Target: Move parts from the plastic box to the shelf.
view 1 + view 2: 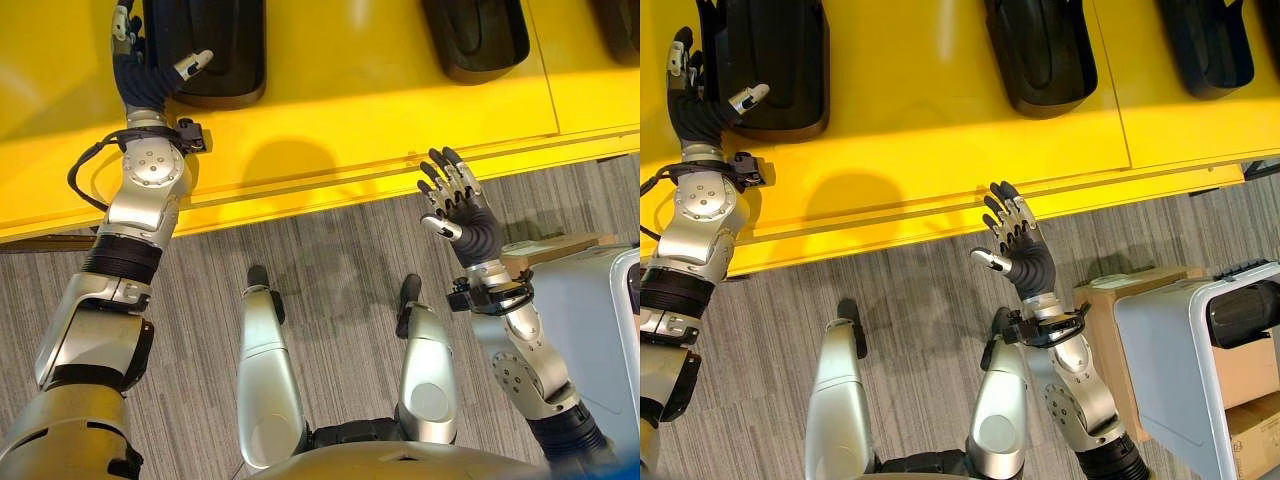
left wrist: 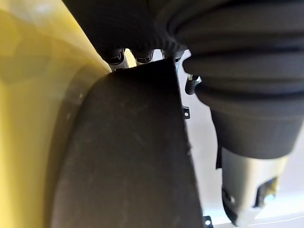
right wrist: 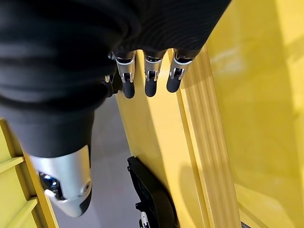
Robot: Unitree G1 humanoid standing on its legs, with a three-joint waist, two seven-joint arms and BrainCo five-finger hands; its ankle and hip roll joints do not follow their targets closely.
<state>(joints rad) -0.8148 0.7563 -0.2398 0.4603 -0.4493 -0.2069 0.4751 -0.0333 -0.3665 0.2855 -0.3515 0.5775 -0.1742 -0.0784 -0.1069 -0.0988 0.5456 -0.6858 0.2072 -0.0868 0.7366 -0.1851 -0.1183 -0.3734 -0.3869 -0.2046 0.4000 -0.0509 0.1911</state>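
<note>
At the far left, the left hand (image 1: pixel 140 75) is seen raised onto the yellow shelf (image 1: pixel 340 110), its fingers reaching along the left side of a black part (image 1: pixel 215 50) that lies on the shelf, the thumb stretched out across the part's edge. In the left wrist view the same black part (image 2: pixel 128 161) is shown from very close, with the fingers going behind its upper edge; whether they are curled round it cannot be told.

Further right on the shelf, a second black part (image 1: pixel 1040 50) is seen lying apart from the first, and a third black part (image 1: pixel 1210 40) is shown more fully in the right eye view.

The right hand (image 1: pixel 1025 255) is held up before the shelf's front edge, over the grey floor (image 1: pixel 330 260), fingers straight and spread, nothing in it. In the right wrist view the same relaxed fingers (image 3: pixel 149 78) are seen along the yellow edge.

At the far right, a grey-white plastic box (image 1: pixel 1180 350) is seen standing beside a cardboard box (image 1: pixel 1110 300); a dark part (image 1: pixel 1250 310) inside it is shown in the right eye view.
</note>
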